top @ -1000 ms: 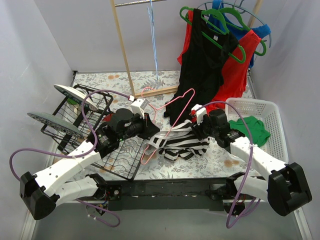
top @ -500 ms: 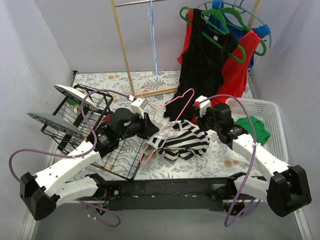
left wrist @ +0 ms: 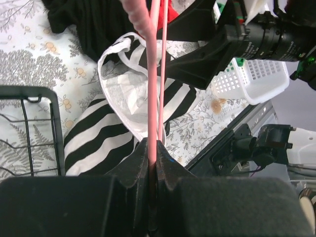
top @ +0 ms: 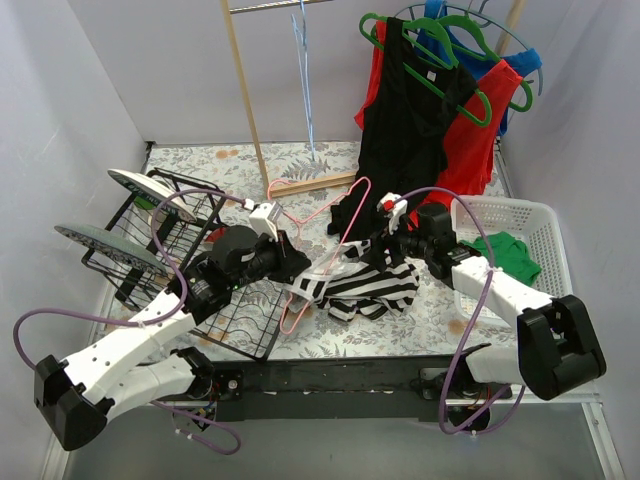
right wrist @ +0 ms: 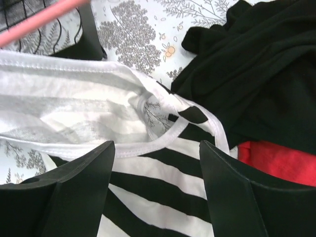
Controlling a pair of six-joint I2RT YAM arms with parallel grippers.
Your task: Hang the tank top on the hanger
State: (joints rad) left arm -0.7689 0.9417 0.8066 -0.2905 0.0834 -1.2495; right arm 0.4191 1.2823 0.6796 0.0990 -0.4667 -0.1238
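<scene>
The black-and-white striped tank top lies bunched on the table. My left gripper is shut on the thin pale pink hanger and holds it tilted over the top's left edge. In the left wrist view the left gripper pinches the hanger above the tank top. My right gripper hovers over the top's back edge. In the right wrist view the right gripper is open wide, with the tank top and its white neckline between the fingers. The hanger crosses the upper left there.
A plain black top and a red top lie just behind the tank top. They hang on green hangers. A wire rack with plates is on the left. A white basket with green cloth is on the right. A wooden post and a blue hanger stand at the back.
My right gripper has swung left and now sits open over the tank top, which has bunched up. My left gripper has shifted the hanger so that its hook sits further left.
</scene>
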